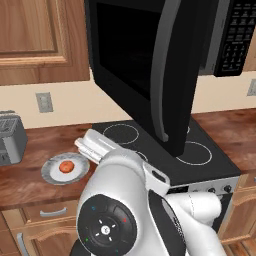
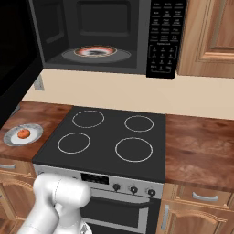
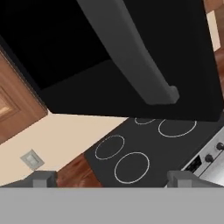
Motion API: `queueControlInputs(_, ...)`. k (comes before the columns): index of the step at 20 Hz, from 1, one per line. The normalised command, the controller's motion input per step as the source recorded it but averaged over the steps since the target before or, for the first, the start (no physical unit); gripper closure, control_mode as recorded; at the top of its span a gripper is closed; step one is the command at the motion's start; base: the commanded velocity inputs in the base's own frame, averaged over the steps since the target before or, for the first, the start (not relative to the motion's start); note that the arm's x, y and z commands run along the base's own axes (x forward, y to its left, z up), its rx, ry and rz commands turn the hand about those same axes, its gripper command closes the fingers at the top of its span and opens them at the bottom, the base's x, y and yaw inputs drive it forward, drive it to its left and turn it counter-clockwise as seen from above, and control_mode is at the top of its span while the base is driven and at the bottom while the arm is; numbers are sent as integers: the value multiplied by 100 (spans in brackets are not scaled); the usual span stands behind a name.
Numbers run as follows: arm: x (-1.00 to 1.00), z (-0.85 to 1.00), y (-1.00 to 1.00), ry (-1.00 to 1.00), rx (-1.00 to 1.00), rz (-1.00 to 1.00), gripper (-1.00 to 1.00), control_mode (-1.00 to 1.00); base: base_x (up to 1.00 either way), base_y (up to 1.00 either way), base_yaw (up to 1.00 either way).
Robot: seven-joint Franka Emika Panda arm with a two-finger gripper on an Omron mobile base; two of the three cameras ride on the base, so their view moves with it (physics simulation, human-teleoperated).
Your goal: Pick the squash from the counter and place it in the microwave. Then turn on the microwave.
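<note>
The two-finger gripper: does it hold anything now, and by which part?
Nothing is held. The gripper is open with nothing between its fingertips; the small orange-red squash lies on the round grey-rimmed white plate.

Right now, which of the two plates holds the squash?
The plate on the counter, left of the stovetop, holds the squash. The other plate sits inside the open microwave.

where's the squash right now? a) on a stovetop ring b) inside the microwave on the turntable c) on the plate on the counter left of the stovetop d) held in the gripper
c: the squash sits on the plate on the counter to the left of the stovetop, while the microwave stands open.
</note>
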Motion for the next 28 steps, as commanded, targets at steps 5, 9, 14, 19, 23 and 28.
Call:
queueControlInputs(5, 21, -31, 16, 4, 3, 3, -100, -100, 0, 0, 0)
queueControlInputs(9, 33, -25, 16, 11, 0, 0, -100, -100, 0, 0, 0)
queueControlInputs(14, 33, -24, 17, 11, 1, 0, -100, -100, 0, 0, 0)
queueControlInputs(19, 25, -26, 23, 6, 2, 2, -100, -100, 0, 0, 0)
queueControlInputs(23, 23, -25, 20, 5, 0, 7, -100, -100, 0, 0, 0)
queueControlInputs(28, 28, -17, 18, 9, 0, 7, -100, -100, 0, 0, 0)
